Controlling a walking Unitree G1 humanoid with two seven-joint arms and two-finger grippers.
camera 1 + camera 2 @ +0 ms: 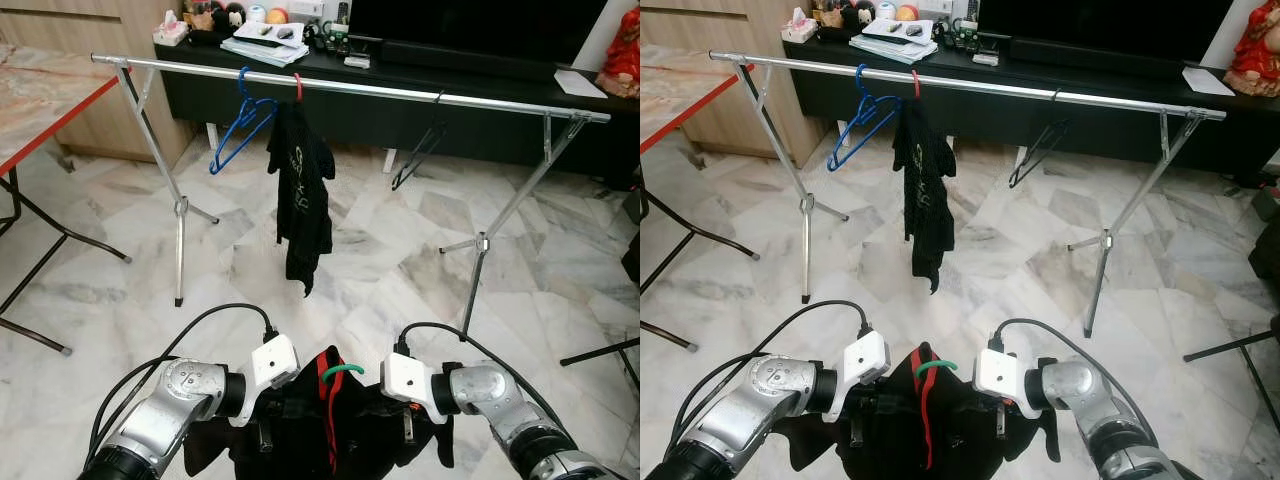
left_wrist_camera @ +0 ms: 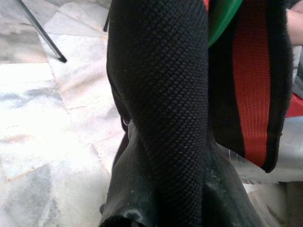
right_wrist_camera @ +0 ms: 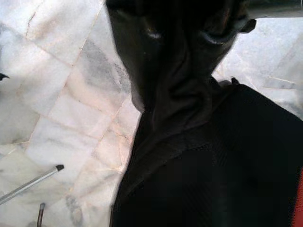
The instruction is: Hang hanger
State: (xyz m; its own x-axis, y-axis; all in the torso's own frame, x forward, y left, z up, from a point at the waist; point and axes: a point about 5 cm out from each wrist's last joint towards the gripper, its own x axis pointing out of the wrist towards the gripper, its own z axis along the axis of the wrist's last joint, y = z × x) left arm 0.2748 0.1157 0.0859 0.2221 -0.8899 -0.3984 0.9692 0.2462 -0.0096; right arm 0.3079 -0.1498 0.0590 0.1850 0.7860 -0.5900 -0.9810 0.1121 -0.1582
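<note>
Between both pincers hangs a bumpy black mesh shirt with a red stripe. Its curved green hanger hook pokes up. The left pincer and right pincer each pinch the shirt.

- The room is seen from the head by both eye views, looking forward and down at the metal rail and marble floor.
- The black garment is seen very close by both wrist views.

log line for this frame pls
phase: carry | left tool, right tool: gripping black garment on green hanger | rail: ahead
</note>
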